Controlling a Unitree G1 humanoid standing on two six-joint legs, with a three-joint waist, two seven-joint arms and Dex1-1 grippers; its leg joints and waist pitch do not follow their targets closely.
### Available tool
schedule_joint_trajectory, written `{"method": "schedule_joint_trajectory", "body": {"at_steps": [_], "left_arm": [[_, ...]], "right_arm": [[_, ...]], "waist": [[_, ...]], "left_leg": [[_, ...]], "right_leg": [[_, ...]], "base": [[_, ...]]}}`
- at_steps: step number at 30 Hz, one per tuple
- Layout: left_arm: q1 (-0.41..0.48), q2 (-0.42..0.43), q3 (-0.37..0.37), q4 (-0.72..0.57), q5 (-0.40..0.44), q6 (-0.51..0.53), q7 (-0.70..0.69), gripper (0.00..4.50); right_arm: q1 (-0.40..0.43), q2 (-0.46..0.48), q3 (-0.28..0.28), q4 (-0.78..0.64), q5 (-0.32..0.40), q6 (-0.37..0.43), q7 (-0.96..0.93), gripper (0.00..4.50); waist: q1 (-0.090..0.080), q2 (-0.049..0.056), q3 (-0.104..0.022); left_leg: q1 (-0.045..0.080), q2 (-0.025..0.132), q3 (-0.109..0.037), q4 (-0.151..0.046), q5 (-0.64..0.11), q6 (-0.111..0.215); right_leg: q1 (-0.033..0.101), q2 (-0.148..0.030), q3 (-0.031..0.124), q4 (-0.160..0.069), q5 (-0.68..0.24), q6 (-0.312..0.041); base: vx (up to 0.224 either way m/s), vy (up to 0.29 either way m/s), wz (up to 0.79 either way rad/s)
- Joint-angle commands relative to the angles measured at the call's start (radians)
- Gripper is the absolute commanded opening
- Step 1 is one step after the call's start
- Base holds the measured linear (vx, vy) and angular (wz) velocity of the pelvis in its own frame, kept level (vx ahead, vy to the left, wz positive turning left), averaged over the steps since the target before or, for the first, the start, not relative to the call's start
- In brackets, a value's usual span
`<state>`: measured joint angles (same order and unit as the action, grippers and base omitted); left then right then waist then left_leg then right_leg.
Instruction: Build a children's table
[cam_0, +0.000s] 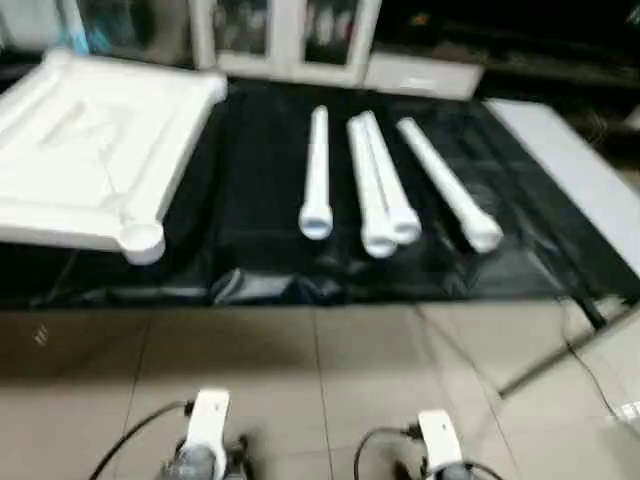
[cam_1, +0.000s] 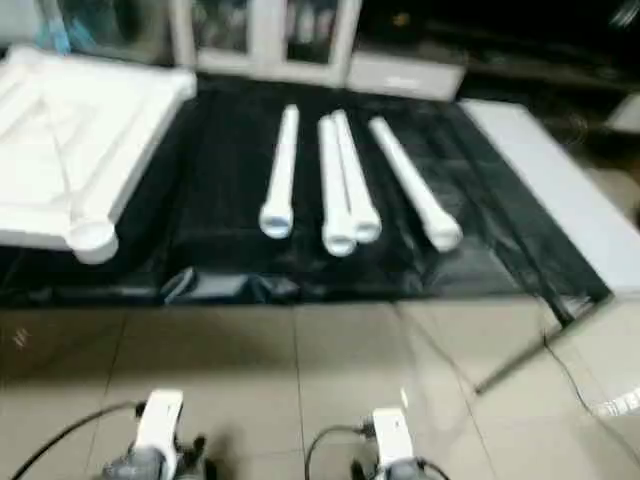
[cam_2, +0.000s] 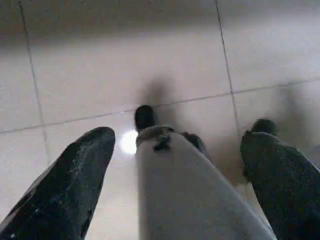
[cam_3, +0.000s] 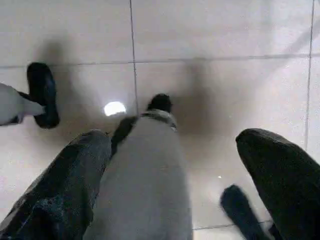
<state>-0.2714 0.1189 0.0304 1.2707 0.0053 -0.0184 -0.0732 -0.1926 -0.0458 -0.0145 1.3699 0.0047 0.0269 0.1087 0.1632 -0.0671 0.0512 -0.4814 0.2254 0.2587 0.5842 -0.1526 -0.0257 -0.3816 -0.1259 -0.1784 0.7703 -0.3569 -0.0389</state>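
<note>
A: Where are the parts?

B: The table top (cam_0: 95, 150) lies underside up on the left of the black sheet (cam_0: 250, 240). The four legs (cam_0: 380, 190) lie side by side to its right, the middle two touching.

A: How will they handle?

B: Judged light, stiff, smooth plastic; a leg may roll. Grasp one mid-length, across the tube.

A: Arm pose?

B: Both arms are held low over the tiled floor (cam_0: 320, 370), well short of the parts. The left gripper (cam_2: 175, 140) and right gripper (cam_3: 170, 140) stand wide, holding nothing.
</note>
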Motion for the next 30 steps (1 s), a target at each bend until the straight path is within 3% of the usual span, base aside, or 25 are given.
{"method": "schedule_joint_trajectory", "body": {"at_steps": [1,2,3,4,5,6,7,8,9,10,11,12,13,14,15,16,19,20,22,24,25,26,27,28,30], "left_arm": [[0.041,0.007,-0.002,-0.024,0.012,-0.063,-0.008,4.50],[0.052,0.020,-0.008,-0.057,0.016,-0.106,-0.022,4.50],[0.074,0.042,-0.023,-0.117,0.027,-0.175,-0.047,4.50],[0.100,0.053,-0.021,-0.180,0.015,-0.204,-0.084,4.50],[0.117,0.059,-0.019,-0.222,0.006,-0.220,-0.109,4.50],[0.152,0.074,-0.024,-0.299,0.003,-0.233,-0.136,4.50],[0.211,0.104,-0.035,-0.422,0.009,-0.270,-0.155,4.50],[0.223,0.111,-0.036,-0.448,0.012,-0.278,-0.154,4.50],[0.238,0.119,-0.036,-0.477,0.013,-0.288,-0.154,4.50],[0.248,0.124,-0.035,-0.495,0.013,-0.293,-0.154,4.50],[0.287,0.143,-0.028,-0.577,0.012,-0.304,-0.158,4.50],[0.296,0.147,-0.027,-0.596,0.011,-0.307,-0.159,4.50],[0.339,0.159,-0.018,-0.687,-0.005,-0.310,-0.177,4.50],[0.377,0.171,-0.006,-0.786,-0.019,-0.317,-0.186,4.50],[0.380,0.171,-0.004,-0.796,-0.021,-0.318,-0.186,4.50],[0.417,0.178,0.024,-0.944,-0.058,-0.312,-0.194,4.50],[0.437,0.193,0.040,-1.066,-0.079,-0.284,-0.190,4.50],[0.434,0.208,0.047,-1.137,-0.098,-0.249,-0.195,4.50],[0.407,0.212,0.055,-1.218,-0.117,-0.200,-0.189,4.50],[0.374,0.193,0.063,-1.284,-0.120,-0.166,-0.160,4.50],[0.322,0.172,0.066,-1.313,-0.114,-0.118,-0.123,4.50],[0.275,0.150,0.065,-1.328,-0.111,-0.082,-0.092,4.50],[0.223,0.126,0.057,-1.344,-0.105,-0.007,-0.058,4.50],[0.174,0.110,0.044,-1.347,-0.101,0.029,-0.045,4.50],[0.113,0.078,0.029,-1.349,-0.162,0.073,-0.045,4.50]], "right_arm": [[-0.038,-0.019,-0.030,-0.019,0.014,-0.046,0.015,4.49],[-0.039,-0.023,-0.035,-0.027,0.019,-0.073,0.043,4.49],[-0.039,-0.029,-0.038,-0.040,0.026,-0.117,0.096,4.49],[-0.033,-0.039,-0.022,-0.074,0.019,-0.159,0.128,4.49],[-0.028,-0.046,-0.009,-0.098,0.013,-0.187,0.144,4.49],[-0.002,-0.052,-0.011,-0.175,0.038,-0.197,0.201,4.49],[0.076,-0.069,-0.001,-0.368,0.076,-0.212,0.278,4.49],[0.102,-0.074,0.002,-0.427,0.085,-0.206,0.294,4.49],[0.134,-0.080,0.008,-0.500,0.096,-0.197,0.309,4.49],[0.155,-0.084,0.012,-0.546,0.103,-0.188,0.317,4.49],[0.223,-0.102,0.024,-0.703,0.115,-0.167,0.336,4.49],[0.236,-0.106,0.026,-0.730,0.118,-0.167,0.341,4.49],[0.289,-0.122,0.033,-0.851,0.136,-0.161,0.367,4.49],[0.339,-0.139,0.042,-0.981,0.165,-0.152,0.390,4.49],[0.344,-0.141,0.043,-0.994,0.169,-0.151,0.393,4.49],[0.397,-0.170,0.052,-1.181,0.212,-0.122,0.414,4.49],[0.430,-0.182,0.038,-1.369,0.251,-0.051,0.423,4.49],[0.420,-0.192,0.024,-1.477,0.249,-0.008,0.399,4.49],[0.366,-0.199,0.003,-1.587,0.285,0.065,0.361,4.49],[0.306,-0.207,-0.012,-1.652,0.261,0.117,0.308,4.49],[0.239,-0.196,-0.039,-1.652,0.237,0.148,0.241,4.49],[0.184,-0.184,-0.064,-1.642,0.216,0.156,0.183,4.49],[0.130,-0.164,-0.099,-1.630,0.273,0.195,0.123,4.49],[0.085,-0.147,-0.128,-1.616,0.325,0.228,0.076,4.49],[0.035,-0.132,-0.157,-1.600,0.295,0.271,0.010,4.49]], "waist": [[0.090,-0.011,-0.071],[0.019,-0.047,-0.030],[0.065,-0.017,-0.018],[0.068,-0.014,0.000],[0.090,0.006,-0.031],[0.083,0.054,-0.065],[0.079,0.056,-0.061],[0.068,0.066,-0.072],[0.065,0.060,-0.064],[0.073,0.057,-0.049],[0.082,0.045,-0.043],[0.089,0.054,-0.044],[0.091,0.054,-0.046],[0.089,0.056,-0.049],[0.080,0.064,-0.043],[0.064,0.063,-0.045],[0.035,0.061,-0.046],[0.025,0.059,-0.040],[0.013,0.058,-0.039],[0.001,0.051,-0.039],[-0.006,0.044,-0.037],[-0.011,0.047,-0.035],[-0.012,0.044,-0.037],[-0.014,0.036,-0.039],[-0.015,0.048,-0.047]], "left_leg": [[-0.009,0.021,0.145,-0.137,-0.583,-0.278],[0.140,-0.006,-0.079,0.189,-0.215,-0.104],[0.007,-0.059,-0.135,0.191,-0.156,-0.031],[-0.020,-0.075,-0.203,0.182,-0.115,-0.043],[0.069,-0.033,-0.180,0.067,-0.128,-0.044],[0.208,0.031,-0.178,0.011,-0.063,0.010],[0.226,0.084,-0.203,0.008,0.004,0.078],[0.227,0.145,-0.232,0.005,0.257,0.281],[0.211,0.146,-0.228,0.006,0.339,0.371],[0.156,0.095,-0.193,0.012,0.325,0.413],[0.118,0.036,-0.146,0.011,0.182,0.303],[0.115,0.029,-0.139,0.001,0.085,0.233],[0.119,0.037,-0.140,-0.024,-0.080,0.120],[0.122,0.041,-0.148,-0.041,-0.161,0.066],[0.126,0.041,-0.147,-0.052,-0.220,0.045],[0.132,0.035,-0.150,-0.072,-0.302,0.011],[0.128,0.031,-0.151,-0.089,-0.332,-0.029],[0.125,0.027,-0.150,-0.093,-0.338,-0.047],[0.131,0.024,-0.145,-0.099,-0.360,-0.077],[0.130,0.017,-0.138,-0.104,-0.368,-0.110],[0.135,0.015,-0.130,-0.103,-0.380,-0.120],[0.141,0.010,-0.125,-0.110,-0.405,-0.144],[0.143,0.011,-0.124,-0.107,-0.403,-0.150],[0.146,0.011,-0.119,-0.105,-0.370,-0.152],[0.147,0.008,-0.119,-0.099,-0.320,-0.162]], "right_leg": [[0.080,0.015,0.107,0.029,-0.662,0.006],[-0.134,-0.153,0.209,-0.302,-1.026,0.062],[0.036,-0.136,0.270,-0.296,-0.894,-0.008],[0.112,-0.119,0.259,-0.255,-0.642,-0.061],[0.096,-0.026,0.221,-0.198,-0.180,-0.071],[0.027,0.007,0.169,-0.134,0.215,-0.145],[0.003,0.015,0.163,-0.107,0.320,-0.151],[-0.009,-0.013,0.170,-0.074,0.373,-0.136],[-0.006,-0.026,0.178,-0.080,0.371,-0.117],[0.022,-0.038,0.188,-0.117,0.393,-0.087],[0.052,-0.036,0.189,-0.149,0.429,-0.063],[0.058,-0.036,0.189,-0.159,0.407,-0.050],[0.068,-0.028,0.186,-0.168,0.383,-0.020],[0.077,-0.012,0.173,-0.166,0.414,0.001],[0.067,-0.006,0.170,-0.169,0.389,0.000],[0.076,-0.002,0.164,-0.182,0.322,-0.006],[0.079,-0.001,0.160,-0.199,0.273,-0.009],[0.074,0.001,0.160,-0.202,0.247,-0.005],[0.067,-0.002,0.165,-0.209,0.173,0.002],[0.065,-0.005,0.167,-0.218,0.099,0.014],[0.057,-0.006,0.173,-0.226,0.049,0.021],[0.050,-0.011,0.176,-0.230,-0.045,0.017],[0.048,-0.014,0.177,-0.234,-0.069,0.019],[0.045,-0.013,0.179,-0.231,-0.055,0.023],[0.044,-0.011,0.178,-0.225,0.005,0.031]], "base": [[-0.003,-0.183,0.57],[-0.003,-0.183,0.57],[0.221,-0.212,0.33],[0.091,0.059,0.01],[0.091,0.059,0.01],[-0.112,0.095,0.48],[-0.128,0.058,0.72],[-0.128,0.058,0.72],[-0.055,0.081,0.26],[-0.049,0.094,-0.06],[-0.049,0.094,-0.06],[-0.073,0.089,-0.04],[-0.061,0.080,0.00],[-0.061,0.080,0.00],[-0.034,0.077,-0.03],[-0.046,0.067,-0.07],[-0.065,0.054,-0.09],[-0.115,0.054,-0.13],[-0.076,0.028,-0.09],[-0.038,0.011,-0.05],[-0.063,0.005,-0.06],[-0.063,0.005,-0.06],[-0.056,-0.007,-0.04],[-0.056,-0.015,-0.02],[-0.028,-0.007,-0.01]]}}
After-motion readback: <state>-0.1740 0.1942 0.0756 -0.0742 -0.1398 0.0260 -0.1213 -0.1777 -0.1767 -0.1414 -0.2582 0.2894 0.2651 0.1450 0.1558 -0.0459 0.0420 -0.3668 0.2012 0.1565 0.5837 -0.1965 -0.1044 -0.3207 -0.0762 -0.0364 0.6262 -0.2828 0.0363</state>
